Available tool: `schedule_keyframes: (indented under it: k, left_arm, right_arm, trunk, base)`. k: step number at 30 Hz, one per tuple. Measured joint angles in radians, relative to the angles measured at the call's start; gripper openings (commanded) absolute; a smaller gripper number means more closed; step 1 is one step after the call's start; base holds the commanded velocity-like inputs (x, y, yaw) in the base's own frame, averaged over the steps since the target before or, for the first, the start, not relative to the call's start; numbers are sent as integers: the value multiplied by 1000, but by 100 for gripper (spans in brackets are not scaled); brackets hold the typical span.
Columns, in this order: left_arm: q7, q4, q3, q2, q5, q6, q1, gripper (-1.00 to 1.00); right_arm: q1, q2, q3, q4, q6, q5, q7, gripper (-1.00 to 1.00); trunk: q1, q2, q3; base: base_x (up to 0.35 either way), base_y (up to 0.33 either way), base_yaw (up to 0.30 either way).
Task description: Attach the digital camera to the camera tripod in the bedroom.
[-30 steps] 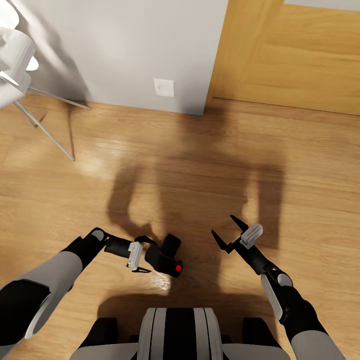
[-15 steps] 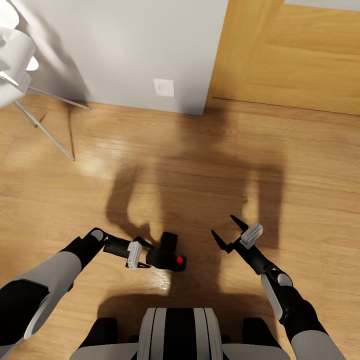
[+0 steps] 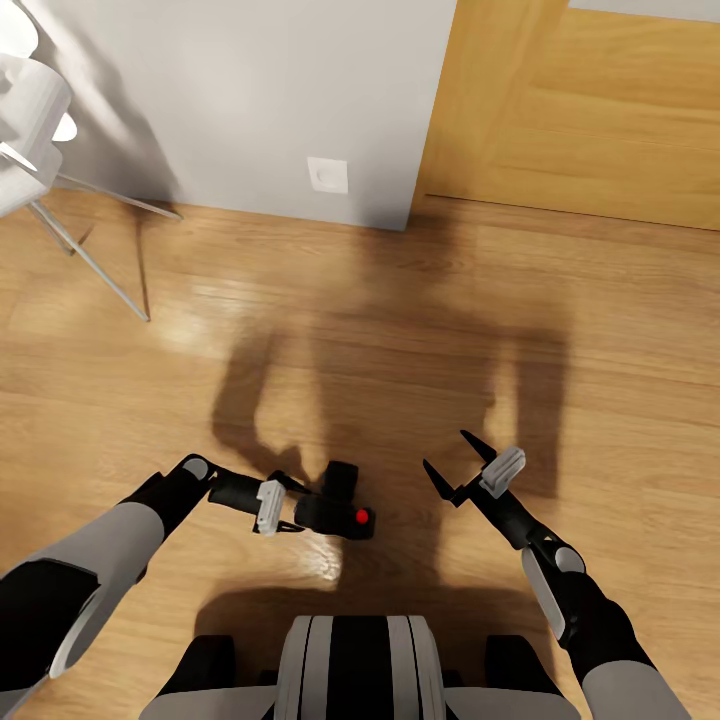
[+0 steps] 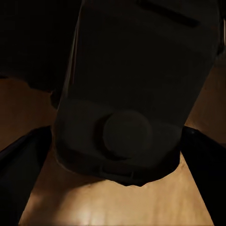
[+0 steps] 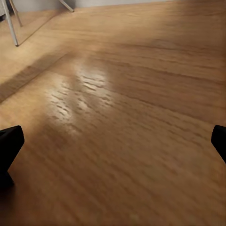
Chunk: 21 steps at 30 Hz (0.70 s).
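The digital camera [image 3: 338,497], matte black with its red button [image 3: 363,517] facing up, hangs just above the wood floor in front of my base. My left gripper [image 3: 298,507] is shut on it from the left. In the left wrist view the camera's dark body [image 4: 127,94] sits close between the fingers [image 4: 19,174]. To the right, my right gripper [image 3: 445,450] stands open and holds nothing; its fingertips [image 5: 9,146] frame bare floor in the right wrist view. The camera tripod is out of view.
A white lamp on thin metal legs [image 3: 95,265] stands at the far left by the grey wall [image 3: 250,90], which carries a white socket [image 3: 327,175]. A wooden door [image 3: 590,110] fills the upper right. Open floor [image 3: 400,330] lies ahead.
The camera has turned in my left gripper, its red button shifting slightly right and forward. The right arm and the view have not moved.
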Motion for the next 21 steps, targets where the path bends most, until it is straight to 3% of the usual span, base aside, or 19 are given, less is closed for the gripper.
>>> schedule_keyframes:
  k: [3, 4, 5, 6, 7, 8, 9, 10, 11, 12, 15, 18, 20, 21]
  left_arm:
    - [-3, -5, 15, -1, 7, 3, 0, -100]
    - [-273, -99, 175, -20, 8, 327, 1, -100]
    - [-348, -251, 249, -22, 12, 571, 1, -100]
    - [-345, -425, 408, -21, 22, 891, 1, -100]
    - [-347, -672, 446, -22, 28, 979, 0, -100]
    - [-347, -758, 447, -24, 53, 1024, 0, -100]
    - [-346, -739, 447, -24, 71, 1047, 1, -100]
    - [-346, -742, 447, -25, 113, 1089, 1, -100]
    - [-345, -725, 450, -23, 229, 1156, 3, -100]
    - [-346, -706, 451, -21, 271, 1173, 4, -100]
    - [-348, -676, 455, -17, 317, 1185, 5, -100]
    - [-350, -635, 458, -8, 386, 1193, 5, -100]
    - [-350, -561, 459, -5, 443, 1196, 5, -100]
    - [-350, -543, 459, -4, 453, 1196, 5, -100]
  right_arm:
    - [0, 0, 0, 0, 0, 0, 0, 100]
    - [-1, 0, -12, 6, 2, -8, -124, 100]
    - [-1, 0, -13, 6, 1, -6, -134, 100]
    - [-1, 0, -13, 6, 1, -6, -136, 100]
    - [-1, 0, -13, 6, 0, -6, -138, 100]
    - [-1, 0, -14, 6, 1, -7, -140, 100]
    - [-1, 0, -14, 6, 0, -6, -141, 100]
    - [-1, 0, -15, 6, 1, -7, -142, 100]
    - [-1, 0, -17, 6, 1, -7, -144, 100]
    - [-1, 0, -18, 6, 1, -7, -146, 100]
    - [-1, 0, -20, 6, 1, -7, -151, 100]
    - [-1, 0, -21, 6, 1, -7, -155, 100]
    - [-1, 0, -29, 6, 1, -9, -156, 100]
    - [-1, 0, -40, 6, 1, -12, -156, 100]
  trunk:
    - [0, 0, 0]
    - [0, 0, 0]
    - [0, 0, 0]
    - [0, 0, 0]
    - [0, 0, 0]
    - [0, 0, 0]
    - [0, 0, 0]
    - [0, 0, 0]
    - [0, 0, 0]
    - [0, 0, 0]
    - [0, 0, 0]
    - [0, 0, 0]
    - [0, 0, 0]
    - [0, 0, 0]
  base:
    - [0, 0, 0]
    - [0, 0, 0]
    - [0, 0, 0]
    - [0, 0, 0]
    - [0, 0, 0]
    - [0, 0, 0]
    - [0, 0, 0]
    - [0, 0, 0]
    - [0, 0, 0]
    - [0, 0, 0]
    - [0, 0, 0]
    - [0, 0, 0]
    - [0, 0, 0]
    - [0, 0, 0]
